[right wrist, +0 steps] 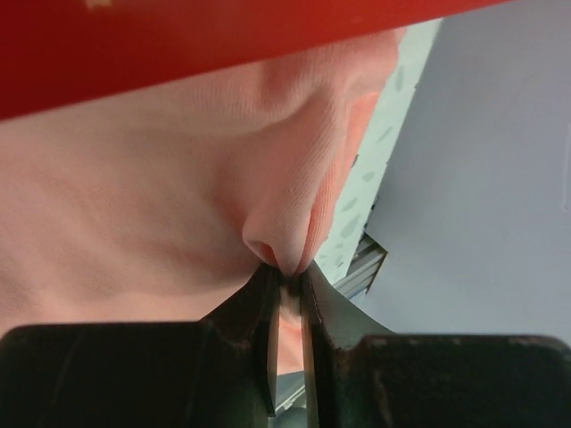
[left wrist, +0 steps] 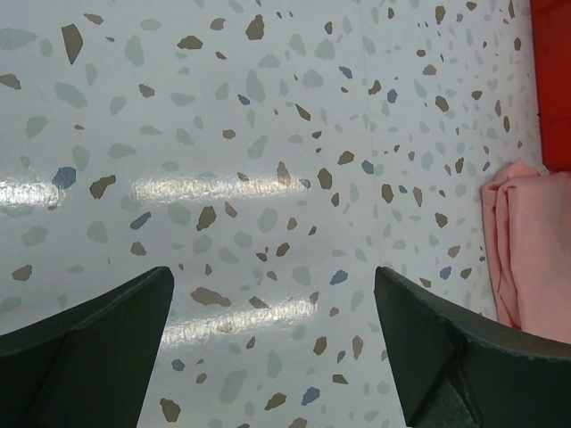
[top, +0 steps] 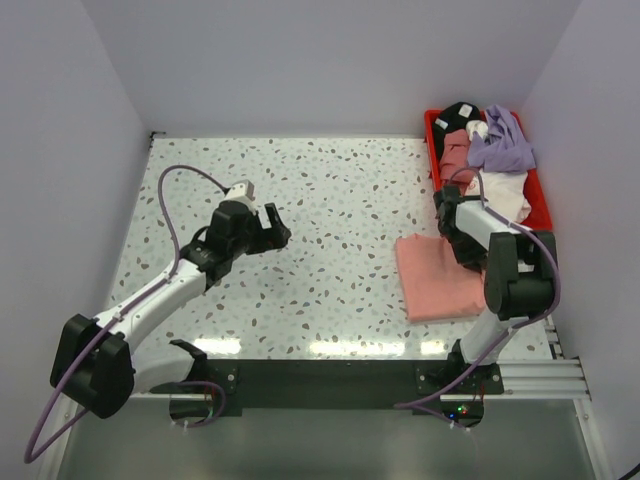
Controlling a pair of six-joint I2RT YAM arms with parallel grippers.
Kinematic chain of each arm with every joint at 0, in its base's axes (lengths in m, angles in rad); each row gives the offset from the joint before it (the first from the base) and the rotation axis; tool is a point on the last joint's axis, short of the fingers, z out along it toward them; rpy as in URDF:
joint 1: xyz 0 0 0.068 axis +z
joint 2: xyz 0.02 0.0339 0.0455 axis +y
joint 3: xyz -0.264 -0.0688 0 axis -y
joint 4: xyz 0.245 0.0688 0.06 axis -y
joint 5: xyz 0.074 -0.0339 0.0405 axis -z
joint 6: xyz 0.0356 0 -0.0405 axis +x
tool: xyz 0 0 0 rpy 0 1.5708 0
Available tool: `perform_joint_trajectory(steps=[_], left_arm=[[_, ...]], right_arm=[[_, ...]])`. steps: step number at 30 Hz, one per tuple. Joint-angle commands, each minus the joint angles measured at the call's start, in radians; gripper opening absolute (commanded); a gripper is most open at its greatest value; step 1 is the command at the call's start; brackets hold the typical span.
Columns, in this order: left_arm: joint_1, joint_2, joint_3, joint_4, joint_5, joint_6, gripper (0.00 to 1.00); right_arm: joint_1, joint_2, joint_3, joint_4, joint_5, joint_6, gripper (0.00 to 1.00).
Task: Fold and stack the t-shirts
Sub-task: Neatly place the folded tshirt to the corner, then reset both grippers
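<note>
A folded salmon t-shirt (top: pixel 432 280) lies on the speckled table at the right, beside the red bin. My right gripper (top: pixel 452 232) is at the shirt's right edge. In the right wrist view it (right wrist: pixel 287 270) is shut on a pinched fold of the salmon cloth (right wrist: pixel 161 196). My left gripper (top: pixel 280 228) hovers open over the bare table left of centre. Nothing is between its fingers (left wrist: pixel 272 285), and the salmon shirt's folded edge (left wrist: pixel 535 259) shows far to its right. More t-shirts fill the bin: lavender (top: pixel 505 142), dusty rose (top: pixel 457 152), white (top: pixel 512 196) and black (top: pixel 459 112).
The red plastic bin (top: pixel 431 140) stands at the table's back right corner, also seen as a red edge (left wrist: pixel 553 80) and a red wall (right wrist: pixel 178 45). Pale walls enclose the table on three sides. The arm bases sit on a black rail (top: pixel 330 380) at the near edge.
</note>
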Motion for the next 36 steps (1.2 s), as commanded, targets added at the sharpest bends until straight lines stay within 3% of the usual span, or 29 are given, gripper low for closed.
perform_joint_trajectory(steps=[1,9,11,13,14,15,19,24,27,30,31,35,36], left_arm=[[0.009,-0.025,-0.015,0.010,-0.020,0.030,1.00],[0.017,-0.039,-0.015,0.001,-0.046,0.033,1.00],[0.018,-0.041,-0.017,0.001,-0.049,0.033,1.00],[0.018,-0.045,-0.018,0.001,-0.057,0.032,1.00],[0.018,-0.048,-0.021,0.001,-0.057,0.032,1.00],[0.020,-0.050,-0.020,0.001,-0.057,0.032,1.00],[0.020,-0.053,-0.017,-0.008,-0.063,0.029,1.00],[0.020,-0.076,-0.015,-0.025,-0.084,0.026,1.00],[0.020,-0.096,-0.007,-0.045,-0.100,0.018,1.00],[0.020,-0.117,0.022,-0.091,-0.118,0.003,1.00],[0.020,-0.125,0.034,-0.100,-0.135,-0.003,1.00],[0.020,-0.186,0.054,-0.145,-0.179,-0.022,1.00],[0.020,-0.202,0.054,-0.154,-0.198,-0.030,1.00]], right_arm=[[-0.058,-0.009,0.036,0.028,0.082,-0.083,0.00],[-0.145,0.037,0.070,0.078,0.094,-0.095,0.01],[-0.147,0.057,0.088,0.074,0.127,-0.097,0.09],[-0.147,0.057,0.099,0.059,0.151,-0.080,0.37],[-0.147,0.051,0.101,0.053,0.158,-0.065,0.44],[-0.147,0.045,0.101,0.048,0.167,-0.059,0.98],[-0.147,-0.030,0.125,-0.017,0.168,-0.008,0.99],[-0.147,-0.249,0.173,-0.048,0.088,0.052,0.99],[-0.147,-0.402,0.187,0.002,-0.051,0.095,0.99],[-0.147,-0.553,0.127,0.174,-0.346,0.127,0.99],[-0.147,-0.666,0.058,0.300,-0.503,0.145,0.99],[-0.147,-0.875,-0.137,0.582,-0.634,0.431,0.99],[-0.147,-0.895,-0.164,0.622,-0.665,0.440,0.99]])
